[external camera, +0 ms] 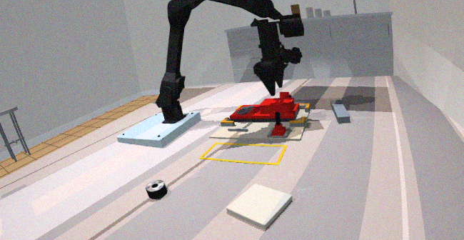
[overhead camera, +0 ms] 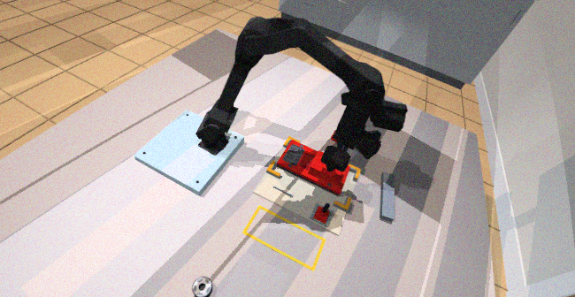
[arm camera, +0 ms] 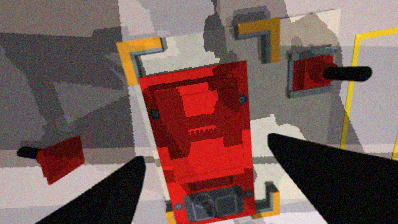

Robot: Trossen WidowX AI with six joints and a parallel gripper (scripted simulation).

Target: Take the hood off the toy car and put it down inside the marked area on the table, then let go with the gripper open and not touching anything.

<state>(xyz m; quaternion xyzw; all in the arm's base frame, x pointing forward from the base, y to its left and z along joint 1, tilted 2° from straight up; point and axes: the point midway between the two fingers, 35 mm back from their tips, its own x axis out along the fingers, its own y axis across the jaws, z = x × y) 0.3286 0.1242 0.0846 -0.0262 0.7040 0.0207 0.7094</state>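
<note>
The red toy car (overhead camera: pixel 310 163) (external camera: pixel 264 111) (arm camera: pixel 202 159) sits between orange corner brackets on a pale board (overhead camera: pixel 265 189) (external camera: pixel 221 135) (arm camera: pixel 185 49). Its top is red with bolts near the corners and a dark grey panel at one end; I cannot tell the hood's exact border. My gripper (overhead camera: pixel 337 166) (external camera: pixel 276 90) (arm camera: pixel 206 150) is open and empty above the car, its fingers appearing on either side of the car in the wrist view. The marked area (overhead camera: pixel 279 251) (external camera: pixel 239 161) (arm camera: pixel 347 112) is a yellow outline beside the board, with nothing inside it.
A red piece with a black peg (overhead camera: pixel 321 214) (external camera: pixel 278 131) (arm camera: pixel 309 75) stands beside the car; another (external camera: pixel 284 95) (arm camera: pixel 62 160) is on the opposite side. A grey bar (overhead camera: pixel 387 199) (external camera: pixel 341 113), a round black-and-silver disc (overhead camera: pixel 202 286) (external camera: pixel 156 190) and a cream slab (external camera: pixel 260 205) lie farther out.
</note>
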